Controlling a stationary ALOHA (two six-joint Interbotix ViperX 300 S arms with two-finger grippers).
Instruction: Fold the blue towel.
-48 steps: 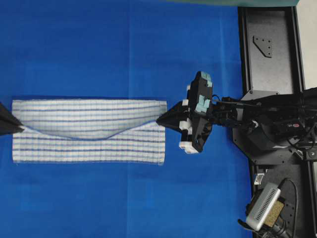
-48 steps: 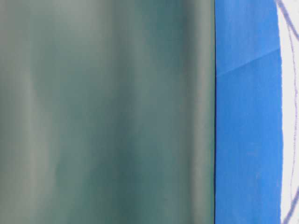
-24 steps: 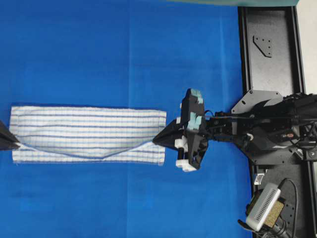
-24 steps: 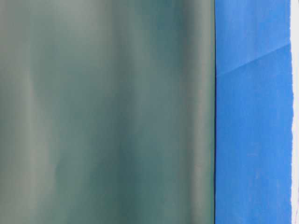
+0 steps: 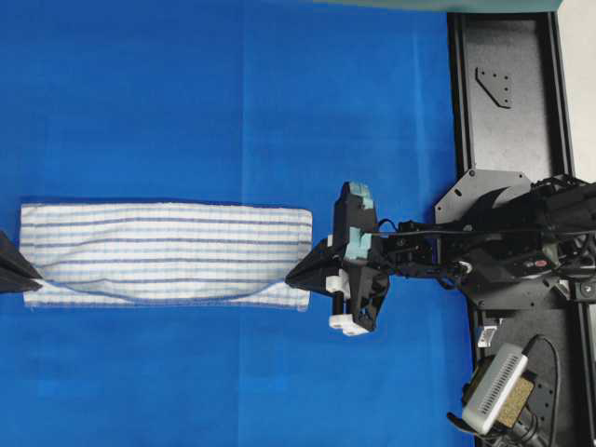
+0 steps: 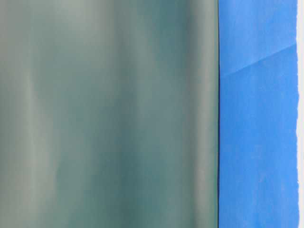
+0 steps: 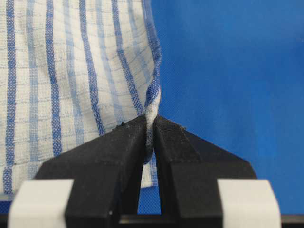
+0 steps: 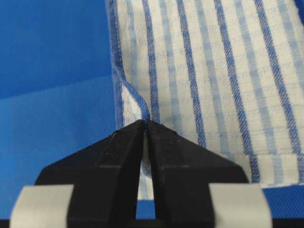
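Note:
The blue towel (image 5: 168, 251), white with light and dark blue stripes, lies as a long band across the blue table covering. Its upper layer is folded over toward the near edge and covers almost all of the lower layer. My left gripper (image 5: 35, 278) is shut on the towel's left end, at the view's left border. My right gripper (image 5: 291, 277) is shut on the right end near the lower corner. In the left wrist view the black fingertips (image 7: 137, 130) pinch the towel's hem (image 7: 151, 107). The right wrist view shows my right gripper (image 8: 144, 124) pinching the towel's hem (image 8: 142, 110) likewise.
The blue table covering (image 5: 233, 102) spreads around the towel. A black mounting plate (image 5: 507, 84) and the right arm's base (image 5: 521, 251) stand at the right. A grey device (image 5: 494, 393) sits at the lower right. A green curtain (image 6: 104, 114) fills most of the table-level view.
Both grippers have carried the towel's upper layer toward the near edge, so the folded layer now covers nearly all the lower one. The right arm moved down and slightly left.

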